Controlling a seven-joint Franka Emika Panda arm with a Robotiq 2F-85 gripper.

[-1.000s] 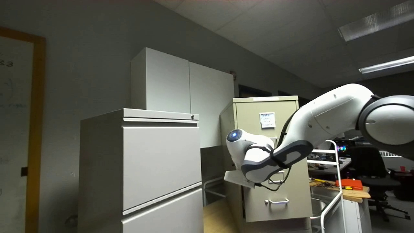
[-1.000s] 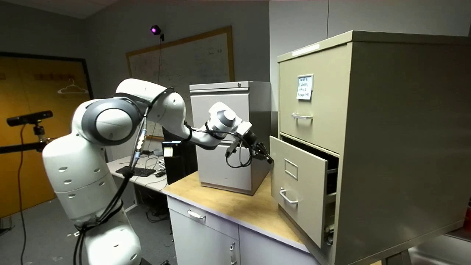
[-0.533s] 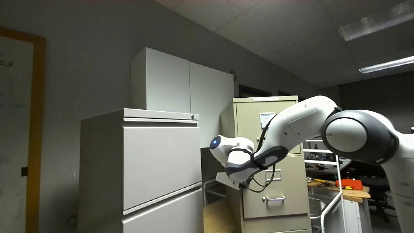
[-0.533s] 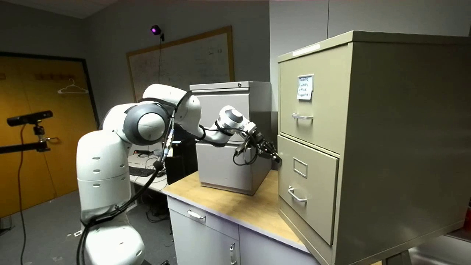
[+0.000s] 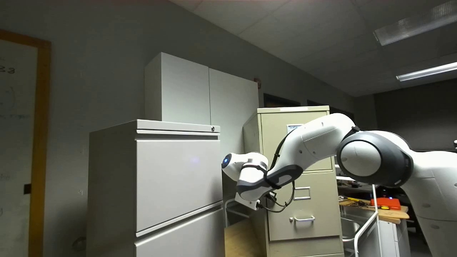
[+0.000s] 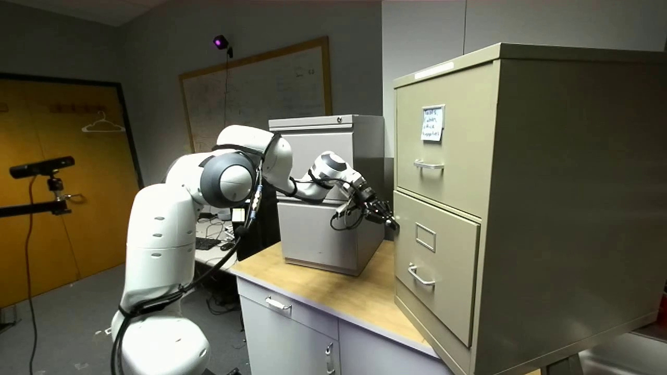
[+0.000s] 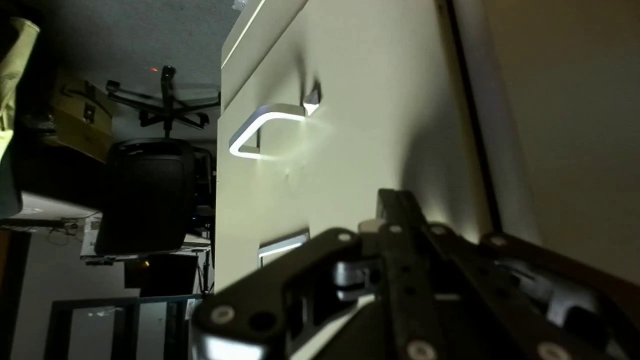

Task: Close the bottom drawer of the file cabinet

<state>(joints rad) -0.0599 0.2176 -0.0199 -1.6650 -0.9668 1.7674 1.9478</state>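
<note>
The beige file cabinet [image 6: 563, 182] stands on the right in an exterior view. Its bottom drawer [image 6: 443, 271] sits flush with the cabinet front, and it also shows flush in an exterior view [image 5: 321, 207]. My gripper [image 6: 394, 225] is shut and empty, with its tips at the left edge of the drawer face, near its top. In the wrist view my fingertips [image 7: 397, 195] are pressed together against or just before the drawer face [image 7: 350, 145]; I cannot tell if they touch. The drawer handle [image 7: 267, 115] is left of them.
A grey cabinet [image 6: 318, 229] stands beside the file cabinet on a wooden counter [image 6: 333, 286]; my forearm passes in front of it. The closed top drawer [image 6: 458, 151] has a label and handle. A white rack [image 5: 367, 228] stands behind, beyond the file cabinet.
One second ago the bottom drawer stood out from the cabinet; it moved in and was flush half a second ago. The arm has moved towards the cabinet, its links still shifting since then.
</note>
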